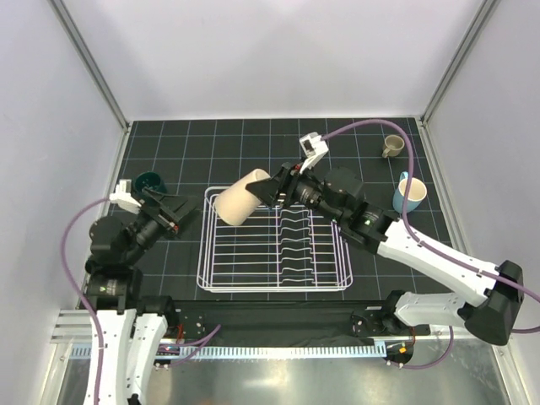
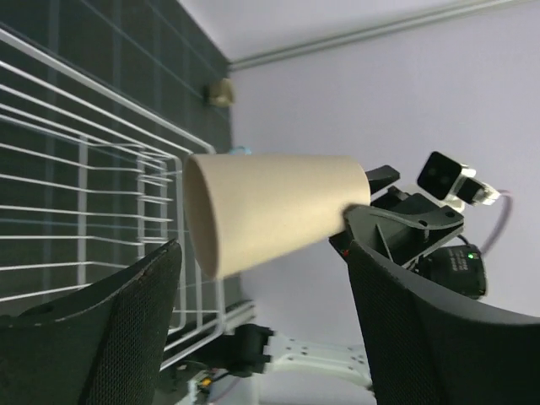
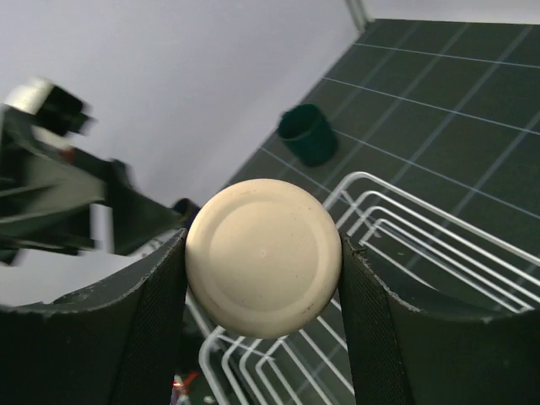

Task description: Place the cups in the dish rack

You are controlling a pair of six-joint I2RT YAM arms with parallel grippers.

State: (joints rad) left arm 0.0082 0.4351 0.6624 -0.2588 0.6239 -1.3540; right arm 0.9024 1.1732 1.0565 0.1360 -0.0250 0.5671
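OBJECT: beige tapered handleless cup (image 1: 240,198) sideways in air over far-left corner of white wire dish rack (image 1: 202,253) | RIGHT end effector (image 1: 272,187): pinching narrow base | LEFT end effector (image 1: 184,213): spread, near mouth, apart | HANDLING: probably light, rigid, smooth; taper may slip, so grip squarely across base.

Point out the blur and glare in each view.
Top external: even light, sharp, mild glare on the metal strip at the bottom. Left wrist: the beige cup slightly soft, dish rack crisper. Right wrist: cup sharp, left arm blurred.
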